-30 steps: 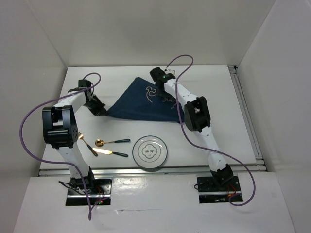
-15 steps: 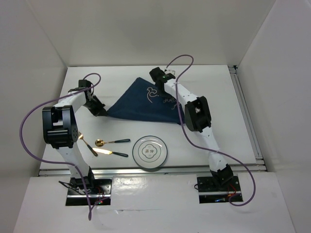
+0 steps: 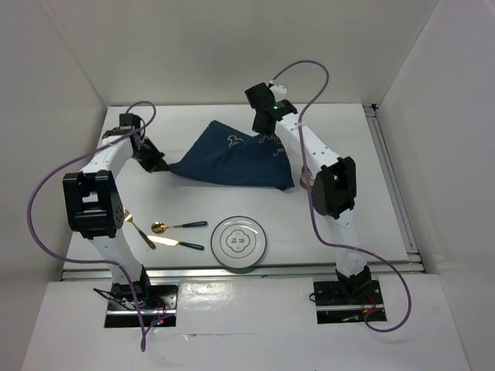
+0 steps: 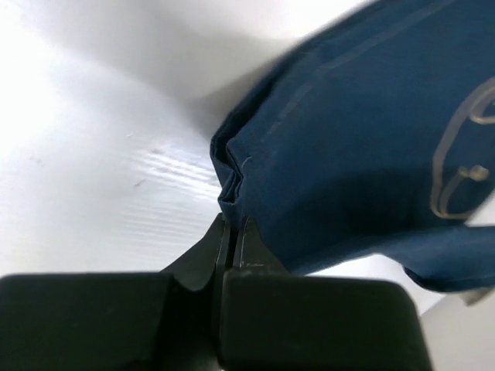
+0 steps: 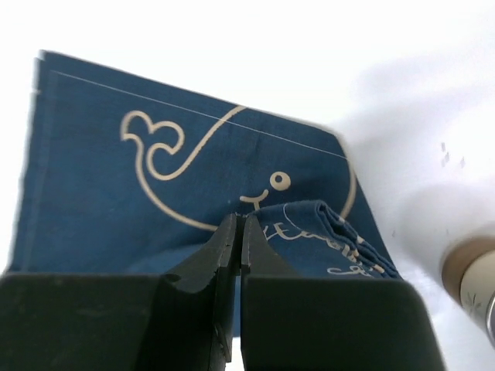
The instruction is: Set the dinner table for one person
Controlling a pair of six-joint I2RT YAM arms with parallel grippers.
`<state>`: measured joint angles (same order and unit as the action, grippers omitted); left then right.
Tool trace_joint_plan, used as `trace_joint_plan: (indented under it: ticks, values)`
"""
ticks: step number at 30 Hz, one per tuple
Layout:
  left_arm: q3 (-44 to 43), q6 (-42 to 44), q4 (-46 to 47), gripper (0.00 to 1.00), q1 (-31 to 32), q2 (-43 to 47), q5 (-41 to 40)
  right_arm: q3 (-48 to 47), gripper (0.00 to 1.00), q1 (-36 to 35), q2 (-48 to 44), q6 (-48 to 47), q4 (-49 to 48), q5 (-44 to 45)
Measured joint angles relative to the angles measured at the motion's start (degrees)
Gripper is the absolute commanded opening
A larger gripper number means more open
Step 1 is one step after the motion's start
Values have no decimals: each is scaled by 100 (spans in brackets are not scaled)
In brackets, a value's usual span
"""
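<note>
White-walled enclosure around plain white table (image 3: 371,178), set square to the arm bases and filling the middle of the top view. Long axis running left to right, with silver rails along the right and near edges. Toward far centre, navy cloth mat (image 3: 232,158) with whale drawing. At mat's left corner, left hand (image 3: 157,164) pinched tight, tips together with fabric bunched between them. Likewise right hand (image 3: 261,127) closed on a fold near the far edge, beside the lettering.

Compared with one second ago: right arm drawn farther back and straighter; right hand gone from apart to clamped; mat's far corner shifted slightly leftward and its part at the right hand raised; left hand shifted slightly back. Near front edge, plate (image 3: 240,243), spoon (image 3: 178,226) and knife (image 3: 176,243) unmoved, well apart from mat.
</note>
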<state>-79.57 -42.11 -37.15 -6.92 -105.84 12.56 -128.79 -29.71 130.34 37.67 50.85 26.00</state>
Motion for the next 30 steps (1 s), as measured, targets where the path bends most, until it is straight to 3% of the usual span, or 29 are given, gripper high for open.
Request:
trace_joint_plan:
  ticks: [4,9,13,15,20,24,25,26,27,28,30]
  values:
    - [-1045,-15,-352,0,0,-138,197,-2,0,83,-330,-402,-560,-216]
    - [-3305,-24,-564,0,0,-560,511,-2,0,278,-835,-931,-1440,-551]
    - [-4245,-26,-649,0,-85,-546,892,146,0,372,-1495,-1226,-1987,-710]
    - [-4308,-31,-616,0,-203,-426,1108,498,0,398,-2057,-1329,-2240,-772]
    - [-3491,-28,-514,0,-525,184,1545,1578,0,448,-3423,-1401,-2736,-1222]
    - [-3106,-7,-476,0,-568,367,1694,1589,0,463,-3346,-1357,-2699,-1746]
    - [-2992,2,-483,0,-562,389,1705,1589,2,466,-3193,-1346,-2658,-1886]
    - [-2857,20,-501,0,-557,407,1696,1585,11,463,-2964,-1329,-2573,-2068]
    - [-2682,33,-501,0,-546,424,1672,1578,21,459,-2732,-1303,-2485,-2218]
    - [-2455,48,-485,0,-535,468,1620,1541,40,455,-2382,-1296,-2341,-2398]
    - [-2028,118,-529,0,-527,551,1528,1414,59,433,-1692,-1307,-2037,-2610]
